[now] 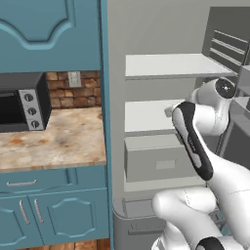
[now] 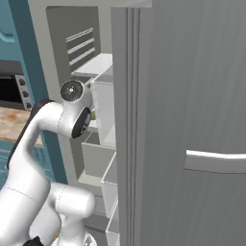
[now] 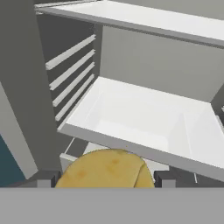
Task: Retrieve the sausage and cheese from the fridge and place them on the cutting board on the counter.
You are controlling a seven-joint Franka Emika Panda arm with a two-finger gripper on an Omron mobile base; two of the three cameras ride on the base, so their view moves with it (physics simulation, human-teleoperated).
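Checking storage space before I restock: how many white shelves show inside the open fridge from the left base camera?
2: the upper shelf near the top of the fridge, and the lower shelf just above the grey drawer. The arm may hide more.

Teal upper cabinets (image 1: 49, 34) hang over a red brick backsplash (image 1: 90, 93) bearing a white outlet (image 1: 74, 78). A black toaster oven (image 1: 22, 102) stands at the back of a beige marbled countertop (image 1: 63, 141), with teal lower cabinets (image 1: 53, 207) below.
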